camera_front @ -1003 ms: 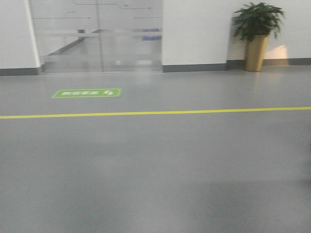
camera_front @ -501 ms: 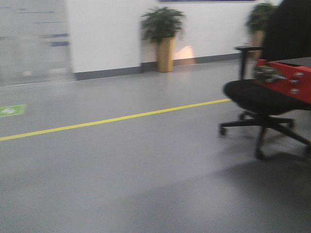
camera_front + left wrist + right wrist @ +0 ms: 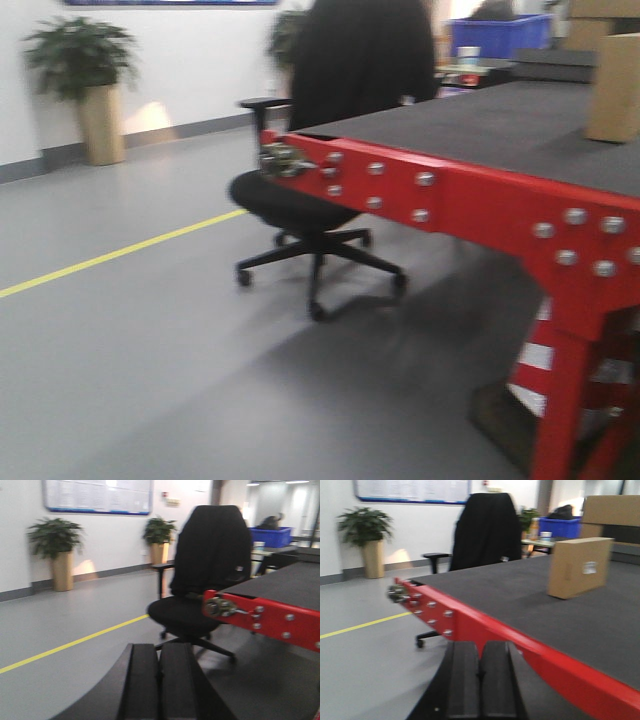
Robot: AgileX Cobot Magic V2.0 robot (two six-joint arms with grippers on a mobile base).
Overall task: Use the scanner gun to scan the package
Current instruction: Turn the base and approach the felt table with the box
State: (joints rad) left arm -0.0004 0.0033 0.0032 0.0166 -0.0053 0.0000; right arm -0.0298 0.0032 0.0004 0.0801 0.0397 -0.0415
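Note:
The package (image 3: 580,567), a small brown cardboard box with a little white sticker, stands upright on the dark table top; it also shows as a blurred package (image 3: 612,88) at the right edge of the front view. No scanner gun is in view. My left gripper (image 3: 160,647) is shut with nothing in it, out over the floor short of the table corner. My right gripper (image 3: 480,644) is also shut and empty, just before the table's red edge and well short of the package.
The red-framed table (image 3: 450,190) with bolts fills the right. A black office chair (image 3: 310,200) with a dark jacket stands at its corner. A larger carton (image 3: 610,510) and a blue bin (image 3: 495,35) sit behind. A yellow line (image 3: 110,255) crosses the floor.
The front view has swung right: glass doors and bare floor gave way to the chair, then the red table and box. Everything is motion-blurred.

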